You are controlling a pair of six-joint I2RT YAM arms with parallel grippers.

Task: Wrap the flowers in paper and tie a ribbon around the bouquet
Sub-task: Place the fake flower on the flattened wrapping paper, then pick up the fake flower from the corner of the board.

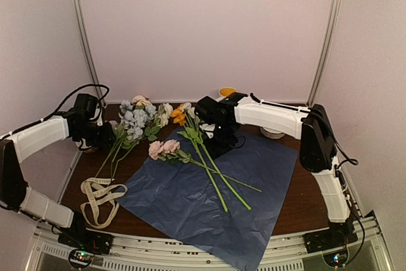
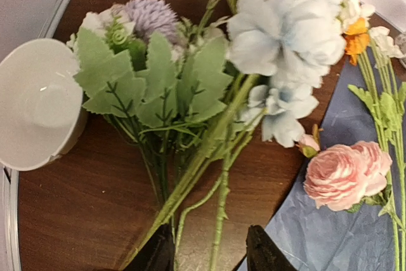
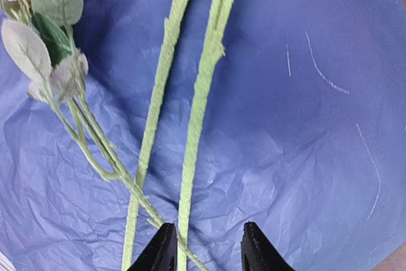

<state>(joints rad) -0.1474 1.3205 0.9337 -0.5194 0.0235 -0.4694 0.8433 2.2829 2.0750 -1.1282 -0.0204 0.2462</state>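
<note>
The navy paper point(image 1: 260, 179) lies flat in the middle of the table. On it lie a pink flower point(image 1: 163, 148) and orange and white flowers point(image 1: 180, 115), their long green stems point(image 3: 198, 103) crossing the sheet. A bunch of pale blue flowers point(image 1: 134, 122) lies on the wood left of the paper. My left gripper point(image 2: 208, 234) is open well above this bunch, with several stems point(image 2: 222, 188) below its fingers. My right gripper point(image 3: 208, 228) is open just above the paper point(image 3: 304, 125), one stem beside its left finger. The cream ribbon point(image 1: 99, 198) lies looped at the near left.
A white cup point(image 2: 37, 103) stands upright at the table's left edge, close to the blue bunch. A small white object point(image 1: 273, 133) and an orange thing point(image 1: 227, 91) sit at the back behind the right arm. The paper's near corner hangs over the front edge.
</note>
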